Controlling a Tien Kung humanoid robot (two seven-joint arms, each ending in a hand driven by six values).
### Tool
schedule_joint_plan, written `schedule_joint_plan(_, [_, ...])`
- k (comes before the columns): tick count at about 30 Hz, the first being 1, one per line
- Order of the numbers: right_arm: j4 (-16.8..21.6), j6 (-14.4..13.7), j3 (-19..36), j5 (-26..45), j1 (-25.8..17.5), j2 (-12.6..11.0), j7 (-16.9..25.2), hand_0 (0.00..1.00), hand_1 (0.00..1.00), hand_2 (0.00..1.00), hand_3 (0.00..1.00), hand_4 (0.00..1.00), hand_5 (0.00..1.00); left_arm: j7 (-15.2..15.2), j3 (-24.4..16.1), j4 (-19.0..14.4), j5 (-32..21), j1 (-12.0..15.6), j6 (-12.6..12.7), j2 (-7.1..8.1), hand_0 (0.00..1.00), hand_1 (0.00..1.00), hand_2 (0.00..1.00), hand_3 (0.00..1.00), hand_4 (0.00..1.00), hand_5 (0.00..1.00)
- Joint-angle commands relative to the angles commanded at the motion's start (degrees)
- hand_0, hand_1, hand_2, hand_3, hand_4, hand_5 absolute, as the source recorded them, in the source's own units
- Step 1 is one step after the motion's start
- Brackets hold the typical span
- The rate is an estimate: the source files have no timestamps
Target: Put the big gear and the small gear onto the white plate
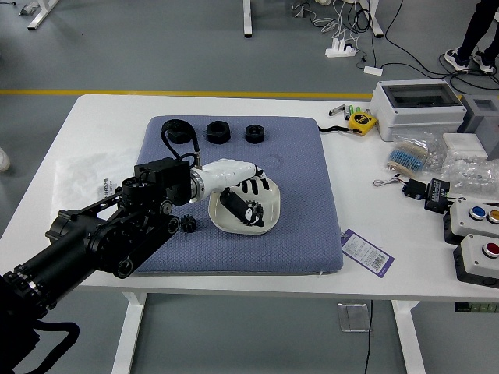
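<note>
My left hand [240,189] reaches in from the left over the white plate [271,221], fingers spread and holding nothing. Below its fingertips the big gear [256,209], dark and toothed, lies on the plate, partly hidden by the thumb, which is close beside it; whether they touch I cannot tell. To the left of the plate, the small black gear [188,224] rests on the blue mat, near the wrist. The right arm is out of view.
Three black round or hexagonal parts [218,132] line the back of the mat [304,249]. Rightward are a tape measure [362,121], a white box [417,111], a tag [366,252], bagged items and button boxes [477,259]. A plastic bag [86,176] lies left.
</note>
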Motion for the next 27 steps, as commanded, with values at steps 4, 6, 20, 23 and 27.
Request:
schedule_joint_plan(4, [-0.09, 0.1, -0.38, 0.75, -0.22, 0.04, 0.27, 0.688, 0.69, 0.756, 0.645, 0.834, 0.752, 0.23, -3.34, -3.62, 1.11, 0.66, -1.64, 2.43, 0.628, 0.63, 0.68, 0.734, 0.998, 0.437])
schedule_joint_plan(6, [-0.15, 0.13, -0.41, 0.9, -0.34, 0.06, 0.32, 0.688, 0.69, 0.756, 0.645, 0.834, 0.752, 0.4, -4.96, -4.8, 1.6, 0.82, -2.58, 3.7, 0.628, 0.63, 0.68, 0.734, 0.998, 0.437])
schedule_joint_plan(20, [-0.42, 0.22, -0.43, 1.2, -1.74, 0.36, 0.28, 0.688, 0.687, 0.755, 0.642, 0.834, 0.75, 2.17, -6.29, -11.68, 3.37, 5.72, -8.88, 12.81, 0.613, 0.63, 0.676, 0.692, 0.998, 0.209])
schedule_joint_plan(23, [-0.45, 0.13, -0.24, 0.9, -1.88, 0.49, 0.16, 0.688, 0.687, 0.755, 0.642, 0.834, 0.75, 2.18, -5.69, -12.11, 3.42, 6.55, -9.43, 13.11, 0.613, 0.63, 0.676, 0.692, 0.998, 0.209])
schedule_joint_plan(27, [-0.48, 0.03, -0.05, 0.77, -2.01, 0.61, 0.12, 0.687, 0.686, 0.754, 0.642, 0.833, 0.75, 2.01, -5.14, -12.14, 3.89, 7.24, -9.91, 13.41, 0.607, 0.623, 0.649, 0.671, 0.998, 0.158])
